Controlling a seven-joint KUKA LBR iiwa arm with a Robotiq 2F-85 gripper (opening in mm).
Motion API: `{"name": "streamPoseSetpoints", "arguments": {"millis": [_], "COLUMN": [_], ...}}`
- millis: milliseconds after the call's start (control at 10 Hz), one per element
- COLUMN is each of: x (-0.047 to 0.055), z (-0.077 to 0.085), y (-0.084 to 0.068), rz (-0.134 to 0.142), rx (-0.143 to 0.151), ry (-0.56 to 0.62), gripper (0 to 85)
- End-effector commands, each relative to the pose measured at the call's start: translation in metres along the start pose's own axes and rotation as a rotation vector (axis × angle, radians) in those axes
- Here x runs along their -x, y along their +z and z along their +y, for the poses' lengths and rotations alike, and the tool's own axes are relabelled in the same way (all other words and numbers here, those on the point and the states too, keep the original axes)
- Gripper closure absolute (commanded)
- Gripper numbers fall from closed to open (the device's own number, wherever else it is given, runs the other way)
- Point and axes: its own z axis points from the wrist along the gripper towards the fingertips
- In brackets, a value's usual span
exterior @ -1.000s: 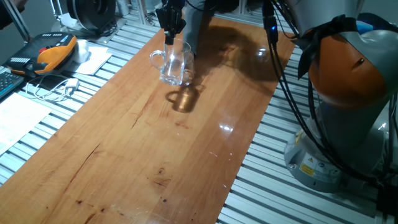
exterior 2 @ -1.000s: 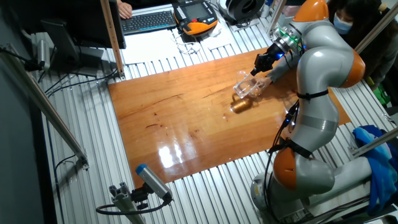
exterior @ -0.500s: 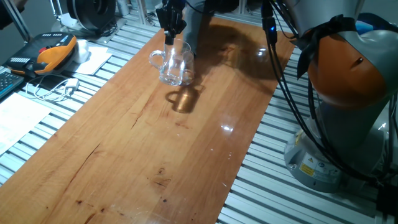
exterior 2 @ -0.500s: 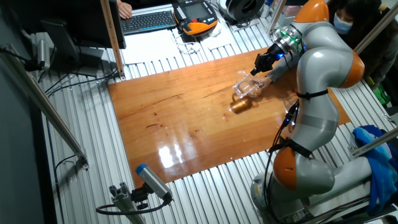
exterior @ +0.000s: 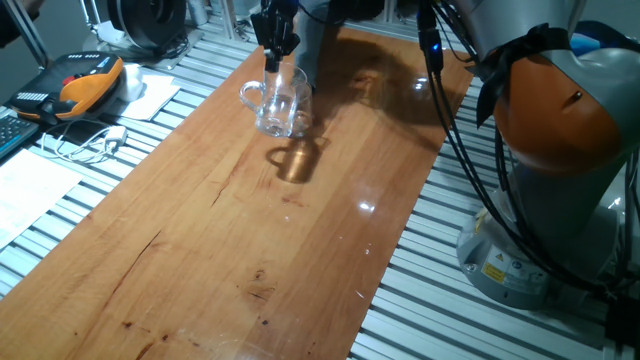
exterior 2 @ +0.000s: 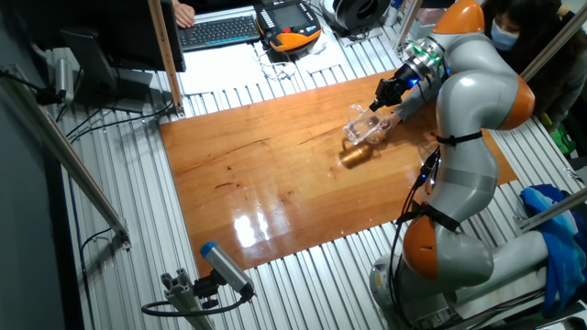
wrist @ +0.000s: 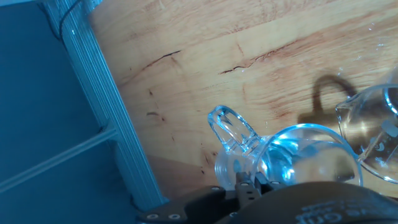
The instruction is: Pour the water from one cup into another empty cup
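Observation:
The clear glass mug (exterior: 275, 100) with a looped handle (exterior: 250, 95) hangs tilted above the far part of the wooden table (exterior: 200, 250). My gripper (exterior: 272, 52) is shut on the mug's rim from above. In the hand view the fingertips (wrist: 249, 182) pinch the rim, with the mug (wrist: 292, 155) and its handle (wrist: 229, 129) just in front. The smaller handle-less tumbler (wrist: 376, 140) stands right beside the mug's mouth. In the other fixed view the mug (exterior 2: 364, 128) leans over below the gripper (exterior 2: 383, 92). I cannot make out the water clearly through the glass.
An orange teach pendant (exterior: 85, 85), cables and papers (exterior: 30, 190) lie on the slatted metal bench left of the table. A keyboard (exterior 2: 220, 32) lies at the back. The arm's orange and grey base (exterior: 560, 150) stands to the right.

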Motion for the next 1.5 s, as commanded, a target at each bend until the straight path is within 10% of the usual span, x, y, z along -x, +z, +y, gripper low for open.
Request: {"name": "streamPoseSetpoints", "arguments": {"millis": [0,1400], "x": [0.0,-0.0033], "z": [-0.0001,0.0059], "y": [0.0001,-0.0045], "rz": [0.001,0.014], "rx": [0.002,0.022], "ry": [0.001,0.023], "gripper": [85.0,85.0]}}
